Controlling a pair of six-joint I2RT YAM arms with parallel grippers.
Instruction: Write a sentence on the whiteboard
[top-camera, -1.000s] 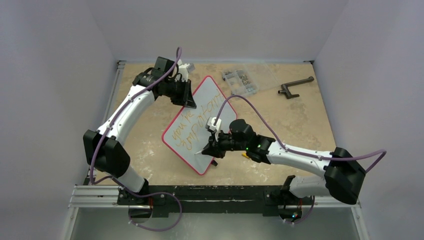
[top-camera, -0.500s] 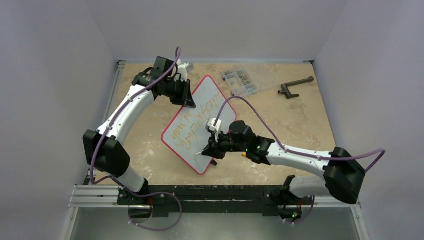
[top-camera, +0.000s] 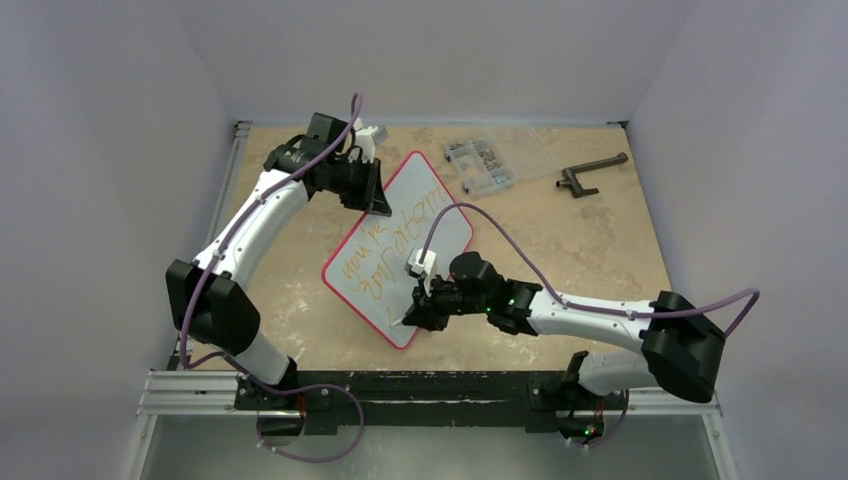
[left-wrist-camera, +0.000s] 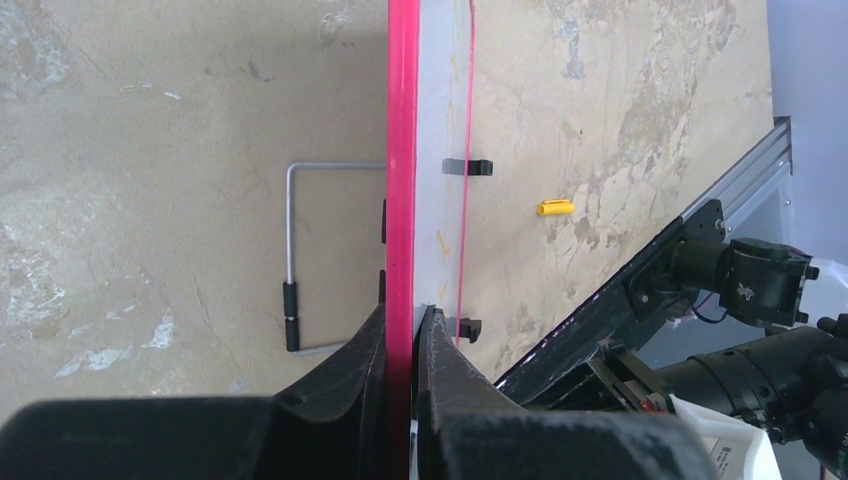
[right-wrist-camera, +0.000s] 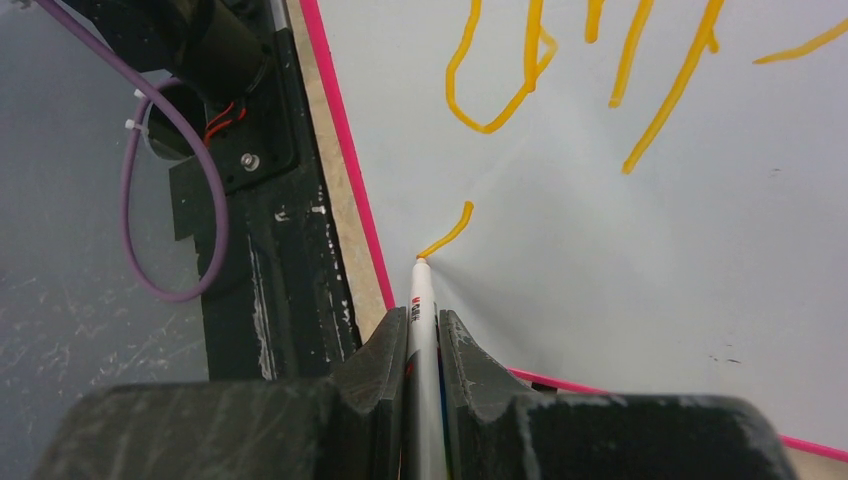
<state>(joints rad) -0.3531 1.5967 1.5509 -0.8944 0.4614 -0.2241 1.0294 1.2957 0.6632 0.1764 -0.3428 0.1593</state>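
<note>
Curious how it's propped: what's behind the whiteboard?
Behind the whiteboard, the left wrist view shows a bent wire stand over the table. From above, the board hides it entirely.

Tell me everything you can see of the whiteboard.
The whiteboard is a flat white rectangle with a thin red rim and rounded corners, turned diagonally on the table. It bears orange writing. The left gripper clamps its far edge; the marker in the right gripper touches its near corner.

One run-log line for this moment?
left gripper: clamping whiteboard edge | right gripper: marker tip on whiteboard | sentence: third line begun
</note>
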